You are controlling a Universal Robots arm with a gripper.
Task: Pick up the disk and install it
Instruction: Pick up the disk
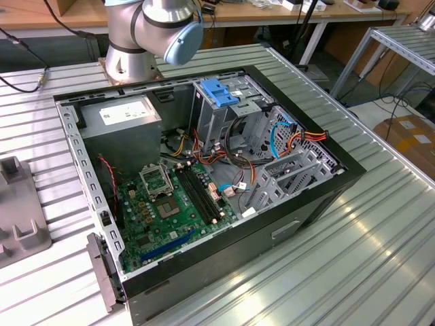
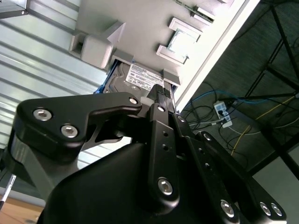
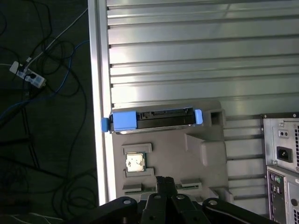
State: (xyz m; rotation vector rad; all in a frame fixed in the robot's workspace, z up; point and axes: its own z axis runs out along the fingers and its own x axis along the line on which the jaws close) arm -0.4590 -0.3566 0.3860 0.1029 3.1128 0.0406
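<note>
1. Ribbed aluminium counter (image 1: 380, 238) fills much of the exterior view. An open computer case (image 1: 306, 217) lies on it with its side panel off. Inside I see a green motherboard (image 1: 170, 204), a grey power supply (image 1: 126, 115) and a blue bracket (image 1: 221, 92) atop the drive bay. The base of my arm (image 1: 149, 27) stands behind the case. Part of a grey tray (image 1: 17, 204) sits at the exterior view's left edge.
2. In the second wrist view the tool (image 2: 162, 93) shows as black linkage in the foreground. Its fingers are drawn together with nothing between them. Beyond the tips lies the disk (image 2: 138, 77), label facing sideways, seated in a slot of the grey tray (image 2: 140, 28) near the counter's edge. The tips overlap the disk's near edge in the picture, and I cannot tell whether they touch it. Past the counter's edge, a power strip (image 2: 222, 112) and loose cables lie on the floor.
3. In the first wrist view the disk (image 3: 163, 119) rests in the tray (image 3: 196, 154), blue at both ends, just beside the counter's edge. The tool (image 3: 164, 179) is closed and empty over the tray. A small square chip (image 3: 136, 162) sits in a pocket between the tips and the disk. The case's rear panel (image 3: 282, 154) stands near the tray.
</note>
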